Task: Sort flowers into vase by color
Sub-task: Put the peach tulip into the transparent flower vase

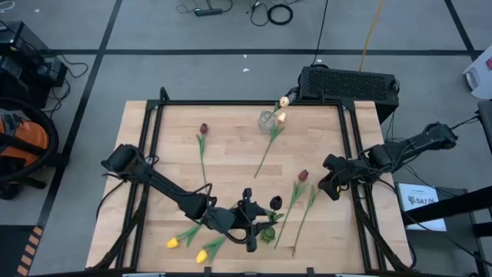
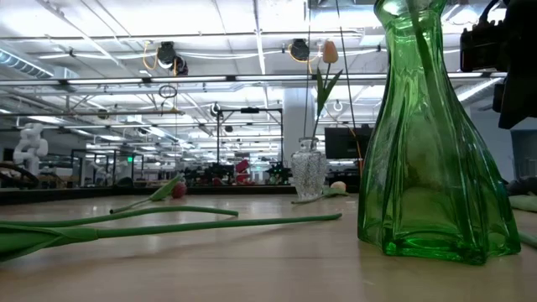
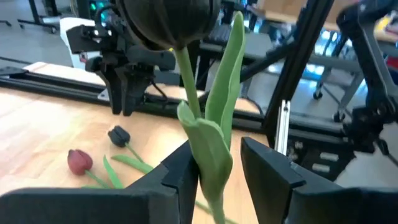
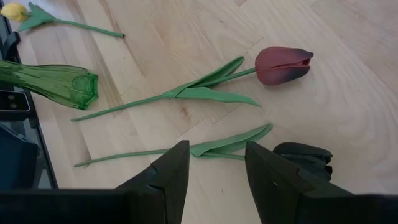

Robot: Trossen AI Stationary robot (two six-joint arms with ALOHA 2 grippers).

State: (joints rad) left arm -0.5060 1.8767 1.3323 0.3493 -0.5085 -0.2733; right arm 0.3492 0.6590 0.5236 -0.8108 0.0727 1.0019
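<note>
**Hazards, largest thing first**

- Light wooden table point(image 1: 231, 154): loose tulips lie scattered on it. I judge that a low sweep of either arm would drag them out of place.
- Ribbed green glass vase point(image 2: 436, 168), near the front edge, just beside my left gripper point(image 3: 216, 148): it is tall with a narrow neck. If I pull away sideways, a finger or the caught leaf may tip it.
- Near-black tulip on a long green stem point(image 3: 168, 22): it stands upright between my left fingers, its stem seemingly down in the green vase, though the neck is hidden from my wrist. Its broad leaf lies against one finger point(image 3: 183, 171). A careless lift could hoist the flower out again.
- Small clear glass vase point(image 1: 267, 121) at the far edge, holding one pale peach tulip point(image 1: 284, 101): it is well apart from both arms, so there is little risk.
- Dark red tulip point(image 4: 283, 65) and a second near-black tulip point(image 4: 303, 158): both lie flat below my right gripper point(image 4: 214, 146). Their stems run close together, so one closing could take both.

**Pose**

- Left arm: it reaches from the left side across to the front centre. The jaws are spread loosely round the stem and leaf, not pinching, with a gap on one side.
- Right arm: it waits near the right edge of the table, wrist angled down over the two lying flowers. The jaws are spread and empty.
</note>
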